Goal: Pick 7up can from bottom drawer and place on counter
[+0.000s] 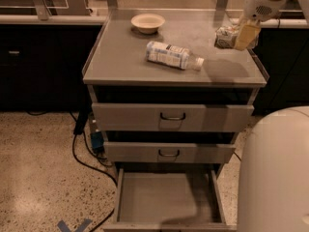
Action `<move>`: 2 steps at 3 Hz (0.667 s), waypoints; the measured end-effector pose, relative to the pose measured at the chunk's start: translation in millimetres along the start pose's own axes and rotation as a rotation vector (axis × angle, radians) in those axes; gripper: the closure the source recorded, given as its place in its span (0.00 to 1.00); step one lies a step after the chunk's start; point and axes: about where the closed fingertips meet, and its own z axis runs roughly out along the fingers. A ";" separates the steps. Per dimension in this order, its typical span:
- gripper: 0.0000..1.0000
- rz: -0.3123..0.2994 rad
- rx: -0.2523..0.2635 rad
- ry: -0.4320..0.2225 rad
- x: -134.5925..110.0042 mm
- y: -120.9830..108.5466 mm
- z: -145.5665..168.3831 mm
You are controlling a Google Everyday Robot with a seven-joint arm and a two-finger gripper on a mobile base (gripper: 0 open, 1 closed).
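The 7up can [225,36], silvery with green patches, is held on its side in my gripper [236,36] above the right part of the counter [125,57]. The gripper is shut on the can, and its pale yellow finger [246,36] covers the can's right end. A shadow lies on the counter below the can. The bottom drawer [166,197] is pulled open, and its flat grey floor is bare.
A clear plastic bottle [171,55] with a white-blue label lies on its side mid-counter. A small pale bowl [147,22] stands at the back of the counter. The two upper drawers [172,117] are closed. Cables [84,149] trail on the floor at left. My white arm [275,173] fills the lower right.
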 end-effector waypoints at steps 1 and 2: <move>1.00 0.069 -0.028 -0.074 14.3 -2.4 14.3; 1.00 0.103 -0.060 -0.102 20.6 -1.0 32.4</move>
